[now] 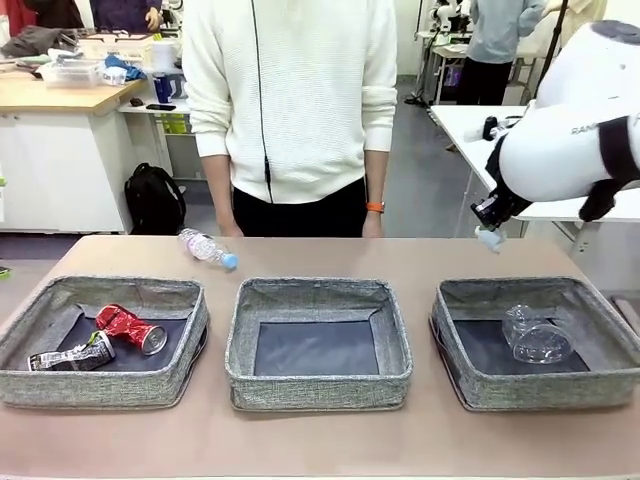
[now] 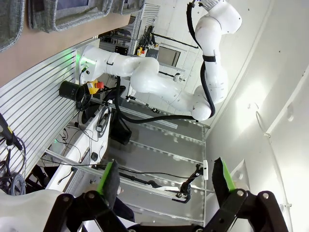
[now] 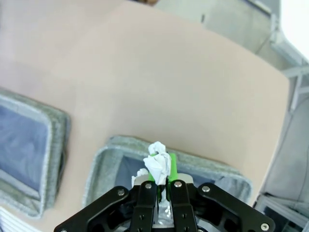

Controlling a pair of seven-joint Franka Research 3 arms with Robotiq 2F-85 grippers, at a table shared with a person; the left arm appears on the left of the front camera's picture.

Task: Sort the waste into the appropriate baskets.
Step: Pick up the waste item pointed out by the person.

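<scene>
Right claw [image 3: 163,173] pinches the crumpled paper ball [image 3: 155,163], a basket [image 3: 104,154] just beneath it; looks featherlight and squashy, any fold will hold; left claw [image 2: 166,180] gapes wide

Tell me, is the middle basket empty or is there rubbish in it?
Empty. In the front view the middle basket shows nothing but its bare dark bottom, from wall to wall.
</scene>
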